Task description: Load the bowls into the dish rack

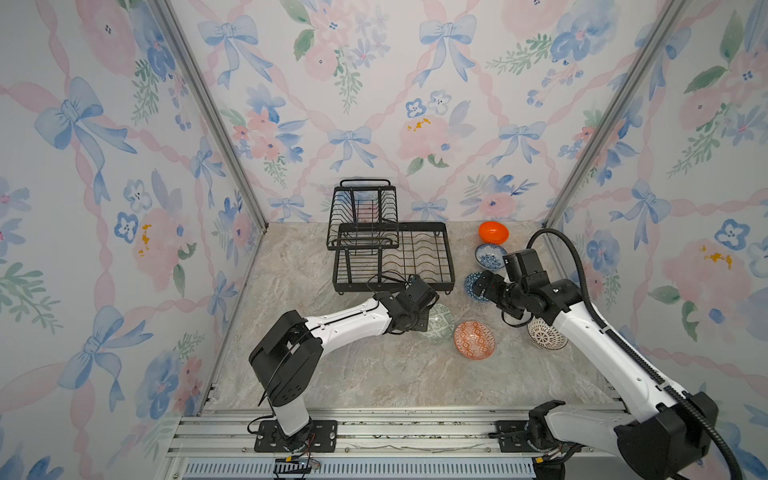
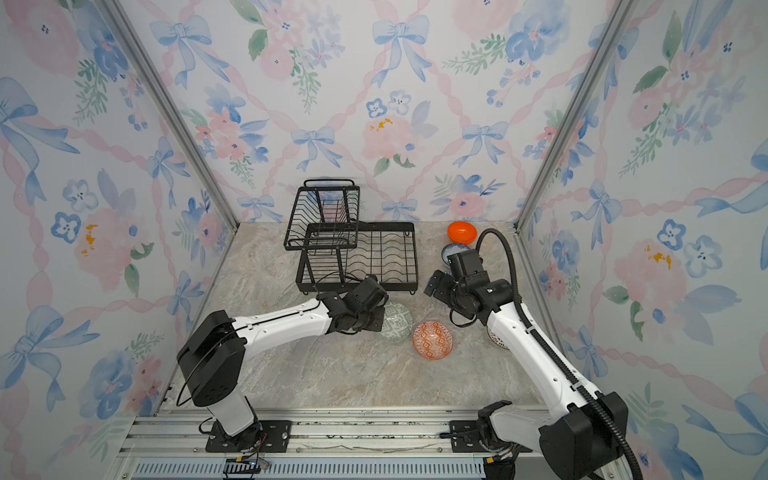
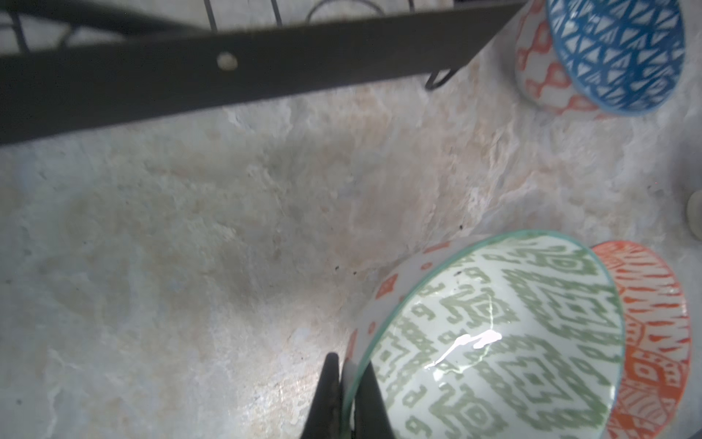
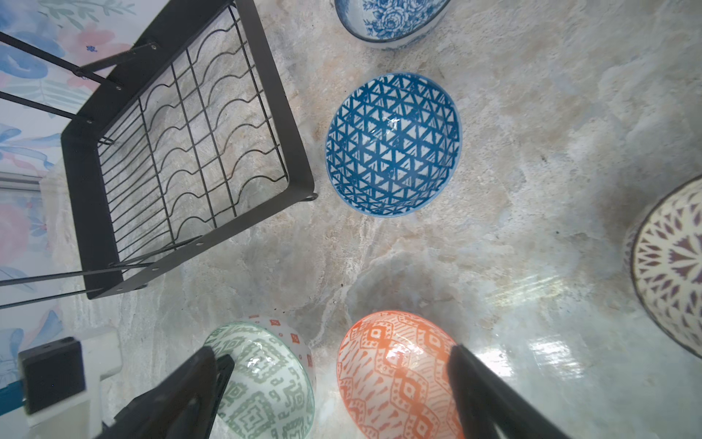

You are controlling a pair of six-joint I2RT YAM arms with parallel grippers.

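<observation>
My left gripper point(image 3: 351, 395) is shut on the rim of the grey-green patterned bowl point(image 1: 442, 326), one finger inside and one outside. That bowl point(image 3: 494, 334) is tilted, just in front of the black wire dish rack point(image 1: 419, 225). My right gripper point(image 4: 330, 357) is open and empty, hanging above the dark-blue geometric bowl point(image 4: 393, 144), which stands beside the rack's right corner. The orange-white patterned bowl point(image 1: 474, 339) sits right of the green one. A plain orange bowl point(image 1: 493, 232) and a blue floral bowl point(image 1: 490, 255) stand at the back right. No bowl shows inside the rack.
A white bowl with dark lattice point(image 1: 544, 334) sits half under the right arm. The rack's raised basket point(image 1: 363, 212) stands over its back left part. Patterned walls enclose the marble table point(image 1: 374, 374) on three sides; the right wall is close to the back bowls.
</observation>
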